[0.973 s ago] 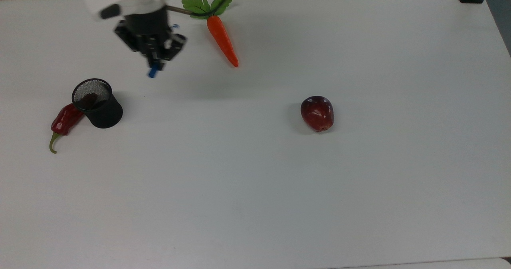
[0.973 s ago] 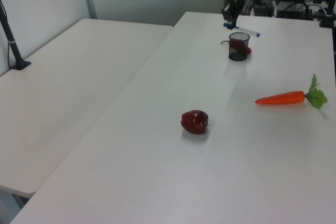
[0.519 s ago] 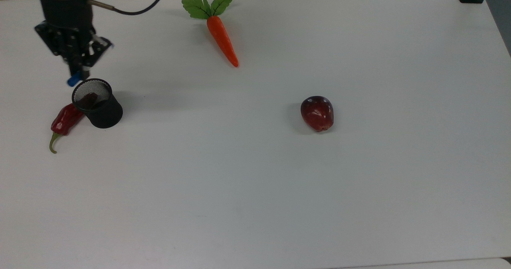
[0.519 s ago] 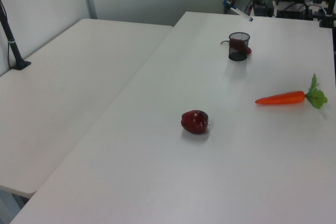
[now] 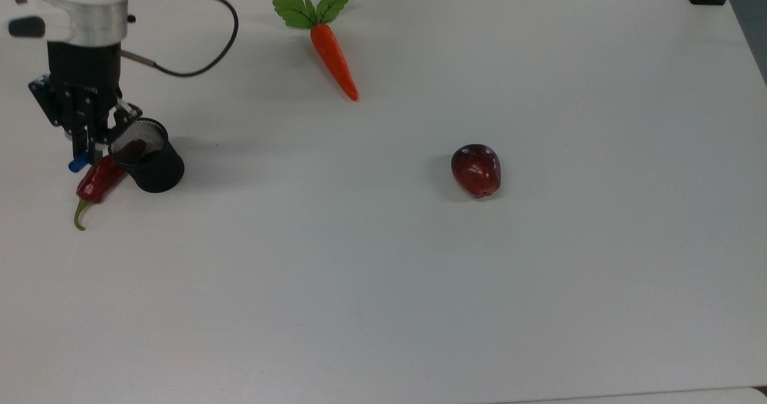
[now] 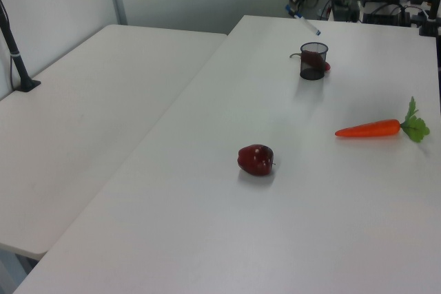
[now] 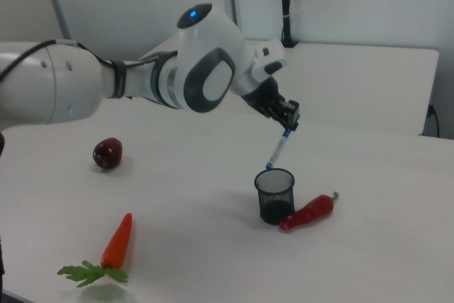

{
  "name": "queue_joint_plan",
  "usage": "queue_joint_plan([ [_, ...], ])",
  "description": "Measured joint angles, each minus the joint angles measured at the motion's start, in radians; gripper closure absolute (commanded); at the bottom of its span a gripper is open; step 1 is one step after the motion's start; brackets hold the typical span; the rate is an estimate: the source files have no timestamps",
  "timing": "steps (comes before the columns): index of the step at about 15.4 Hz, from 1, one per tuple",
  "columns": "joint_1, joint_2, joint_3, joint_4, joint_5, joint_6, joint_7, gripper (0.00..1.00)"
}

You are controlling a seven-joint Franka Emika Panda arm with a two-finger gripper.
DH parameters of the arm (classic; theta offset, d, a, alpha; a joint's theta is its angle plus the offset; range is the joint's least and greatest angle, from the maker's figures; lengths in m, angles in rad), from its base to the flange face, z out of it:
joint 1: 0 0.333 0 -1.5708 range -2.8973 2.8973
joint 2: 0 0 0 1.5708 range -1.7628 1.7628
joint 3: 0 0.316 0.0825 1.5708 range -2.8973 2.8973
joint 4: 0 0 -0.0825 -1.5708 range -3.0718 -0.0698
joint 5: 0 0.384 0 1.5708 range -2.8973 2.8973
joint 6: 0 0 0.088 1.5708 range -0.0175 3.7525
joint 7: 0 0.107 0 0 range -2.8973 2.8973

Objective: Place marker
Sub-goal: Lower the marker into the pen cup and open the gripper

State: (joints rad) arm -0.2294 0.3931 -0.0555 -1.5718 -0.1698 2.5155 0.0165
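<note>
The gripper (image 7: 289, 123) is clenched on the marker (image 7: 277, 150), holding it tilted in the air with its lower tip just above the rim of the black mesh cup (image 7: 274, 194), likely to drop it inside. A red chili pepper (image 7: 307, 212) leans against the cup; the counter (image 7: 369, 196) around lies open, with the carrot (image 7: 115, 241) and apple (image 7: 107, 153) well apart.

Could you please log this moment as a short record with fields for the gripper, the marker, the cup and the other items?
gripper: shut on the marker, raised above the table
marker: tilted, lower tip just above the cup's rim
black mesh cup: upright, no marker in it yet
red chili pepper: lying against the cup
carrot: lying apart from the cup
red apple: alone, mid-table
</note>
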Motion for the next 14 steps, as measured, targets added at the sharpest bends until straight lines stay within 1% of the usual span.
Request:
queue_joint_plan([
  [3,-0.011,0.035,0.000,-0.026,-0.013,0.063,0.000,0.92],
  [7,-0.014,0.042,0.001,-0.058,-0.014,0.071,0.000,0.92],
  [10,-0.014,0.042,0.002,-0.071,-0.015,0.071,0.000,0.89],
  [11,-0.014,0.042,0.002,-0.074,-0.015,0.071,0.000,0.85],
  [12,-0.014,0.042,0.002,-0.076,-0.015,0.071,0.000,0.78],
  [13,-0.014,0.041,0.002,-0.078,-0.015,0.071,0.000,0.64],
  [14,-0.014,0.041,0.002,-0.078,-0.015,0.071,0.000,0.58],
])
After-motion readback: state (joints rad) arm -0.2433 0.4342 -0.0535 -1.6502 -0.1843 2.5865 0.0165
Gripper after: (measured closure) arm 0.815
